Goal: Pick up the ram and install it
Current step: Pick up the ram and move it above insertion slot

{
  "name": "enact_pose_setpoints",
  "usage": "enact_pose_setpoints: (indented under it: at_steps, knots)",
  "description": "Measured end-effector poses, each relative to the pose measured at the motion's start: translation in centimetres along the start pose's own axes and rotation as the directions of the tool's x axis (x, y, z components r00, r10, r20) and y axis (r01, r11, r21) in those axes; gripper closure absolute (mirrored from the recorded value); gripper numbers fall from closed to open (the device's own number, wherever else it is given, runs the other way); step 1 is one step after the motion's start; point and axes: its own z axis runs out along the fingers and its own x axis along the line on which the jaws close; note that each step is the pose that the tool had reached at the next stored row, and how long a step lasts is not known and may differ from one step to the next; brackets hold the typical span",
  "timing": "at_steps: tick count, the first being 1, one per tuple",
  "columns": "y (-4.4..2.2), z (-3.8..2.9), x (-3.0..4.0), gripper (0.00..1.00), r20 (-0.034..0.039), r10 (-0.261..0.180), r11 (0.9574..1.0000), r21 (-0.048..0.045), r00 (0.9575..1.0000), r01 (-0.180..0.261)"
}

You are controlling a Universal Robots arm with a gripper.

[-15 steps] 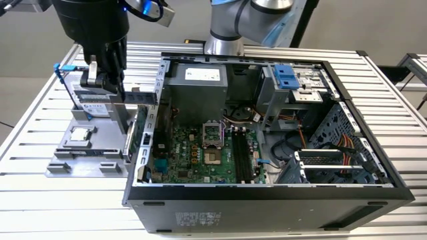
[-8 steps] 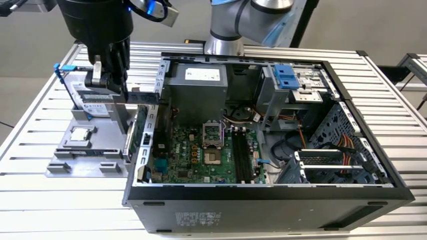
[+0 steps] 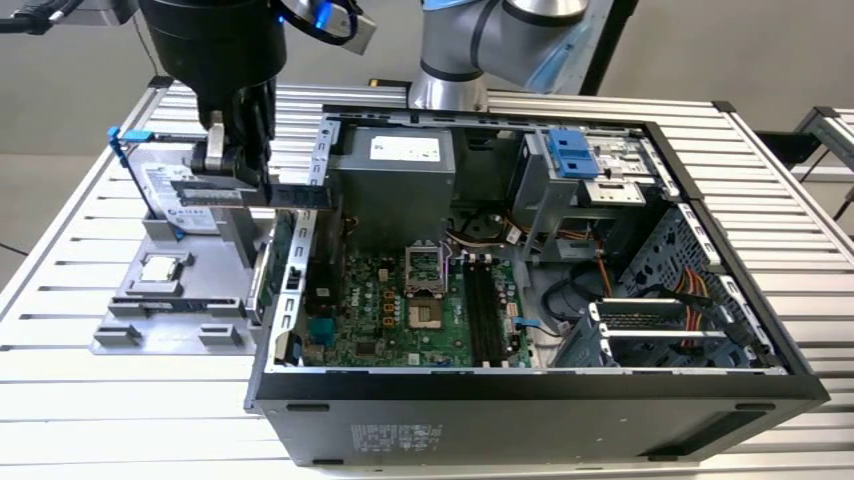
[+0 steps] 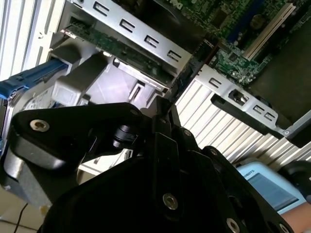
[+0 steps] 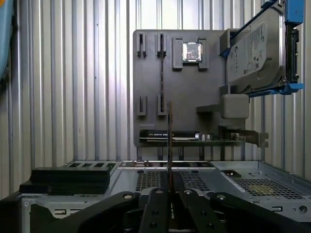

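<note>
- The arm (image 3: 470, 45) stands at twelve o'clock in the exterior view, with its dark wrist (image 3: 214, 40) at ten o'clock.
- The gripper (image 3: 238, 172) points down, fingers (image 5: 158, 208) pinched on the ram (image 5: 169, 141).

Slatted table (image 3: 80, 400): computer case (image 3: 534, 415), grey holder plate (image 3: 200, 292)

There are two rams (image 3: 296, 195), one hard drive (image 3: 174, 195), one processor chip (image 3: 160, 268) and one green card (image 5: 194, 137) with a metal bracket. One grey fixture plate (image 3: 167, 312) lies beside one open computer case (image 3: 534, 400), which contains one motherboard (image 3: 387, 310) and one power supply (image 3: 394, 180). There is one robot arm (image 3: 461, 40) with one gripper (image 3: 247, 185).
</note>
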Motion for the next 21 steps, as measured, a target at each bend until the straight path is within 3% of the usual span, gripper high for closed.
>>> enact_pose_setpoints:
  at_steps: [21]
  knots:
    - [-3.45,-0.19,-0.08,1.0,-0.0001,0.0,1.0,0.0,1.0,0.0]
